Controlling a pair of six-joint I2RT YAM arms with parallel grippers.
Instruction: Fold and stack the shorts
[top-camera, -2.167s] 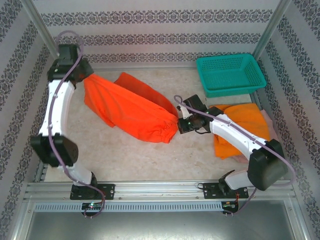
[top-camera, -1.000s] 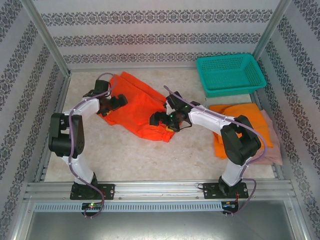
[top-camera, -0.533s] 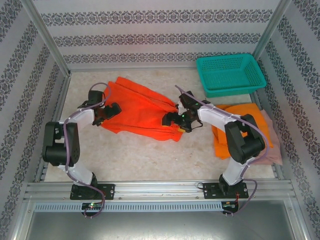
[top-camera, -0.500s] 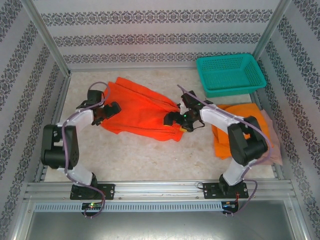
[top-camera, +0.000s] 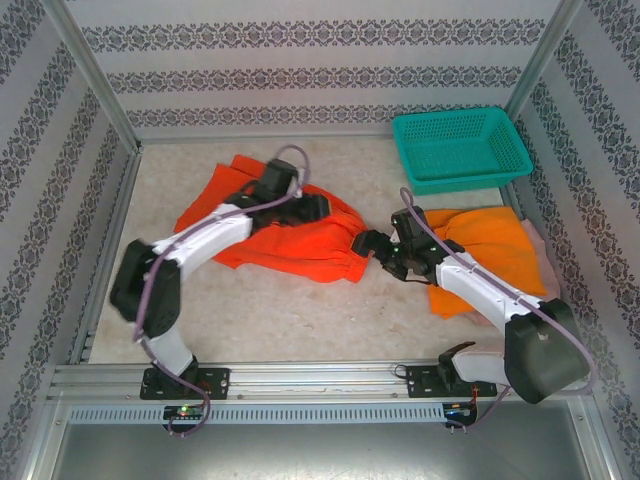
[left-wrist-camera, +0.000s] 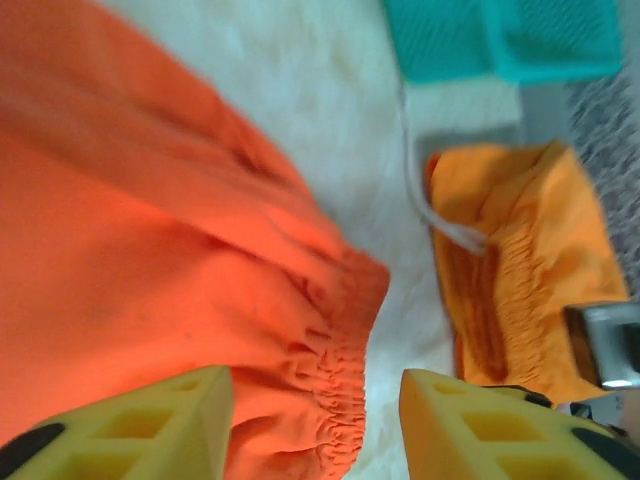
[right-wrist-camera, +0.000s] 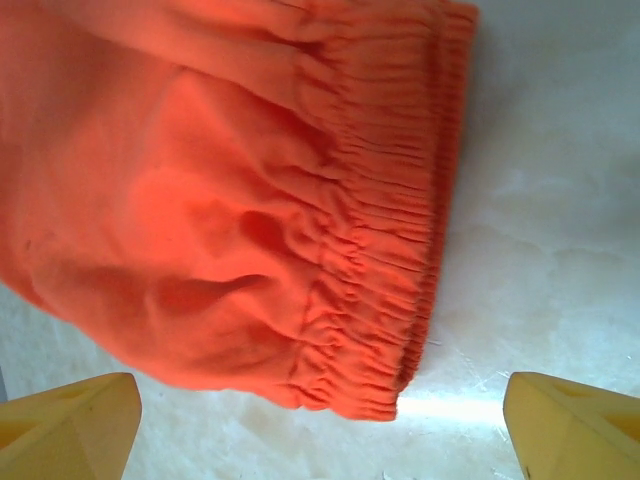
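Our left gripper (top-camera: 315, 207) has swung across over the orange shorts (top-camera: 270, 245) lying on the table (top-camera: 250, 310) and our right gripper (top-camera: 372, 243) has stayed near the waistband (right-wrist-camera: 400, 260), both with fingers apart and empty, so we should pinch matching corners evenly before folding.

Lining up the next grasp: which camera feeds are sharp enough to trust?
Left wrist: smeared throughout, orange shorts and teal basket soft. Right wrist: crisp on the elastic waistband, glare on the table beside it. Top external: evenly lit, left arm slightly blurred.
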